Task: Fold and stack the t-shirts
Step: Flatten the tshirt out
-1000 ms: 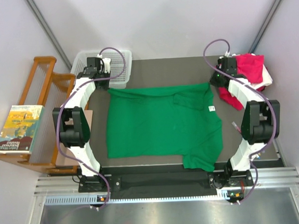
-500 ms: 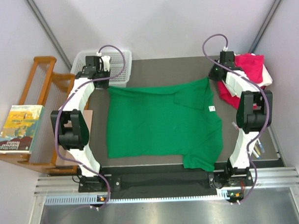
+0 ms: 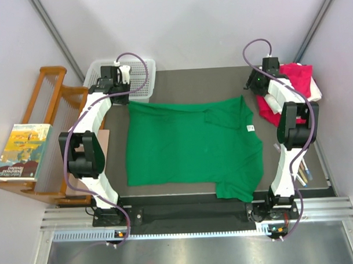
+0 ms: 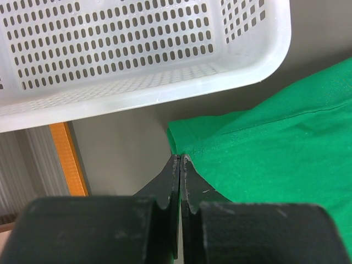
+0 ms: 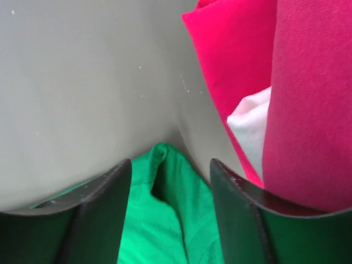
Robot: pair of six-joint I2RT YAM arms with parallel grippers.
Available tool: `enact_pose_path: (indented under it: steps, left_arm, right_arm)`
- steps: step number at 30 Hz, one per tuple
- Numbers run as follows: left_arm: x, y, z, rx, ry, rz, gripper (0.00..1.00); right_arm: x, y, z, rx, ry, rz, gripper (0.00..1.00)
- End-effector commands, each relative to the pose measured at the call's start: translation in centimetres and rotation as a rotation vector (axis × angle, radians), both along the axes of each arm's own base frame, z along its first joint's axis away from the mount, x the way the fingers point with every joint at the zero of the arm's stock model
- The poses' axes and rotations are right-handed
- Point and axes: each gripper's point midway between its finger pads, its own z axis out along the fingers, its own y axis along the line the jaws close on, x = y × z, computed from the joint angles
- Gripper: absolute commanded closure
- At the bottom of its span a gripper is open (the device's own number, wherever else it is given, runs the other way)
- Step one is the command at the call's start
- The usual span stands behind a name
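Left tool (image 4: 180,159) pinches the far-left corner of the green t-shirt (image 3: 188,146), which lies spread across the desk (image 3: 192,80); right tool (image 5: 170,165) hangs spread over its far-right corner, beside the heaped pink t-shirts (image 3: 296,80).

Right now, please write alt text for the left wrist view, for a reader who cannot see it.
The left gripper, jaws shut, pinches the corner hem of a green t-shirt on a grey table. A white mesh basket fills the top of the view, apart from the shirt.
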Motion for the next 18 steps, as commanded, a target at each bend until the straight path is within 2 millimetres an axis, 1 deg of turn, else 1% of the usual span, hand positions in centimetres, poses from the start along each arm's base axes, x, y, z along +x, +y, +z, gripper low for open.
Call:
enact_pose_path:
  steps: [1,2,4,5,6,7,8,9,11,12,15,18]
  left_arm:
    - [0.2,-0.4,2.3,-0.014,-0.066,-0.004,1.0]
    - [0.2,-0.4,2.3,-0.012,-0.067,-0.003,1.0]
    - [0.2,-0.3,2.2,-0.004,-0.065,0.0,1.0]
    - [0.1,-0.3,2.2,-0.005,-0.067,-0.001,1.0]
    - [0.1,-0.3,2.3,-0.005,-0.067,-0.001,1.0]
    - [0.1,-0.3,2.1,-0.004,-0.064,-0.004,1.0]
    - [0.0,-0.4,2.1,-0.008,-0.062,-0.004,1.0]
    - [0.1,-0.4,2.0,-0.009,-0.06,-0.005,1.0]
    - [0.0,-0.5,2.0,-0.012,-0.058,-0.006,1.0]
    - [0.0,-0.7,1.9,-0.015,-0.056,-0.009,1.0]
    - [0.0,-0.9,2.0,-0.015,-0.059,-0.011,1.0]
    - [-0.1,-1.2,2.0,-0.014,-0.058,-0.016,1.0]
  right_arm:
    - [0.1,-0.4,6.0,-0.007,-0.117,-0.007,0.39]
    - [-0.3,0.0,6.3,0.008,-0.116,0.002,0.46]
    - [-1.7,0.6,6.3,0.023,-0.102,0.01,0.53]
    - [-2.4,1.3,6.1,0.045,-0.095,0.02,0.58]
    - [-3.9,1.9,5.4,0.057,-0.076,0.028,0.58]
    - [-4.2,2.3,5.6,0.065,-0.094,0.035,0.58]
    - [-4.9,3.0,5.1,0.075,-0.087,0.048,0.58]
    - [-6.1,3.1,4.3,0.081,-0.07,0.05,0.58]
    - [-6.9,3.6,3.7,0.101,-0.059,0.07,0.58]
    - [-7.8,5.2,2.9,0.106,-0.038,0.108,0.59]
    - [-9.0,6.3,2.0,0.114,-0.016,0.144,0.6]
    - [-9.7,7.5,0.9,0.118,0.008,0.175,0.6]
